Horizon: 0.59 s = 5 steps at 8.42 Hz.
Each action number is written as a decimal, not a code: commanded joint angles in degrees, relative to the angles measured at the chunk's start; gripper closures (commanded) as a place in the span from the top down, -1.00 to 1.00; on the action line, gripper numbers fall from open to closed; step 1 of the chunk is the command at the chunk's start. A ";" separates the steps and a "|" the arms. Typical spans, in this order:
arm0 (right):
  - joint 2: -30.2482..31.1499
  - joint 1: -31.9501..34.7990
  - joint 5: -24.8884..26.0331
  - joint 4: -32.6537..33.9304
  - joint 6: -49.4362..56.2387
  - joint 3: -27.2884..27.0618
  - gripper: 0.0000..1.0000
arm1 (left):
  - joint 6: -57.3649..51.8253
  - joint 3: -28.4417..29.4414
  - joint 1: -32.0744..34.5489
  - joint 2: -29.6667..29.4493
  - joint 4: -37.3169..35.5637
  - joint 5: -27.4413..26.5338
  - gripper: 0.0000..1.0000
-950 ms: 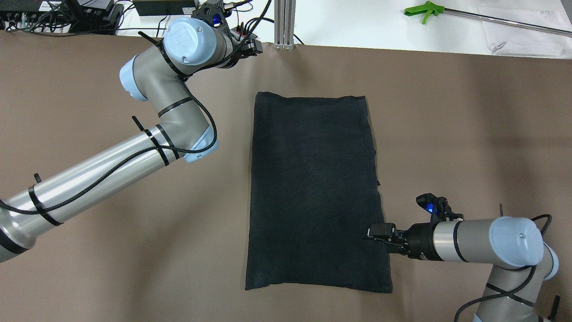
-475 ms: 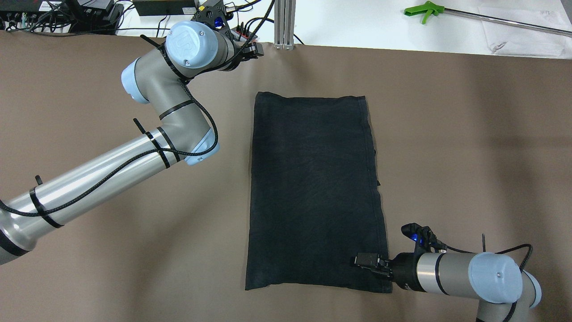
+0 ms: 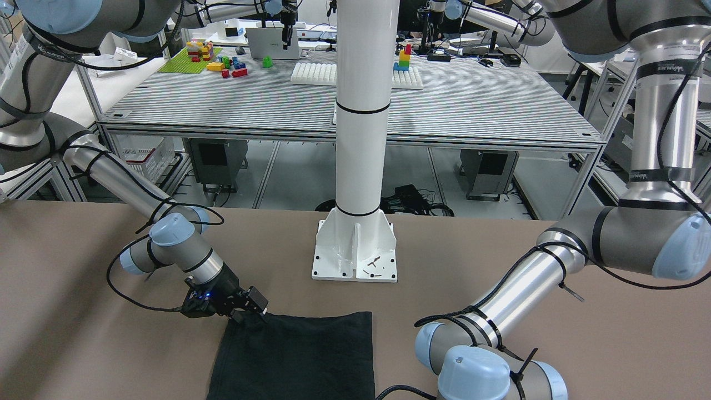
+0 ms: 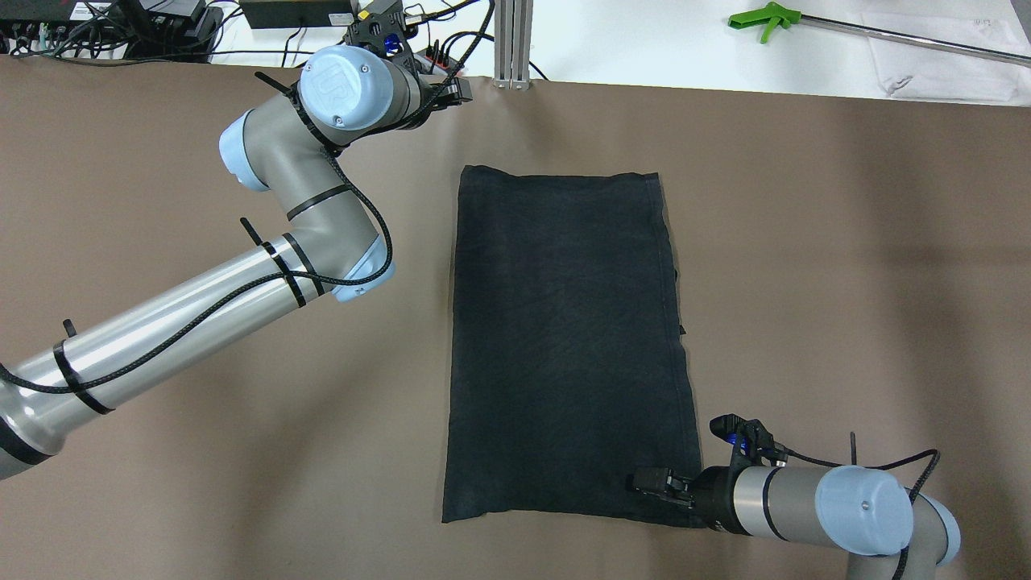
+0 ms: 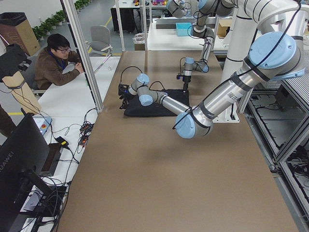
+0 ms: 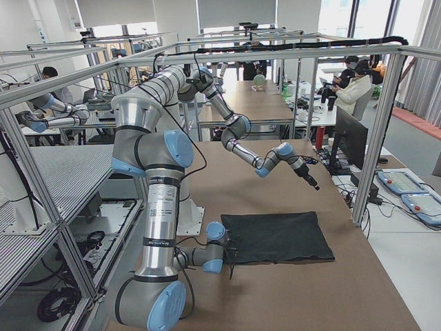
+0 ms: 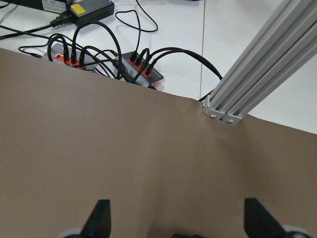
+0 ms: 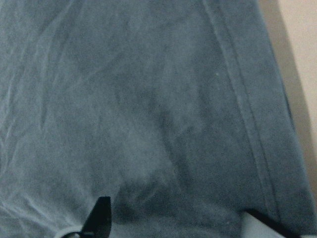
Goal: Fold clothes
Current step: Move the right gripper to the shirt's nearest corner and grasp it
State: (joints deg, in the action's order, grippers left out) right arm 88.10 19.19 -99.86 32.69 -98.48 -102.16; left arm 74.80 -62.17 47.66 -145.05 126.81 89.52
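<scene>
Left of clothes (image 4: 564, 346), "UR"-marked cap (image 4: 342, 74)

**Cropped edges, dark on dark**
The black garment (image 4: 564, 338) runs off the bottom edge of the front-facing view. The right claw (image 4: 642, 485) sits dark against the garment's near right corner in the overhead view, and whether it touches the cloth cannot be told; its wrist view is soft and cuts its fingertips (image 8: 101, 218) at the bottom edge. The left claw (image 4: 457, 90) is partly hidden behind its own wrist overhead. In the side views both claws are too small to read.
</scene>
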 commanded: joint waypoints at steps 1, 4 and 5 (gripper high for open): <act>-4.92 -0.20 1.78 7.16 0.13 0.91 0.84 | -0.01 0.03 -0.02 0.03 -0.07 -0.22 0.89; -8.82 -0.12 1.95 10.81 -0.75 1.00 -1.00 | -0.10 0.12 -0.02 0.03 -0.07 -0.22 0.90; -8.82 0.23 1.87 10.72 -0.75 0.56 -1.00 | -0.10 0.12 -0.02 0.03 -0.07 -0.22 0.89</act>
State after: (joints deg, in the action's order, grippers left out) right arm 80.00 19.02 -97.96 42.84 -99.12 -101.24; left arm 74.73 -62.08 47.64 -145.02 126.76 89.30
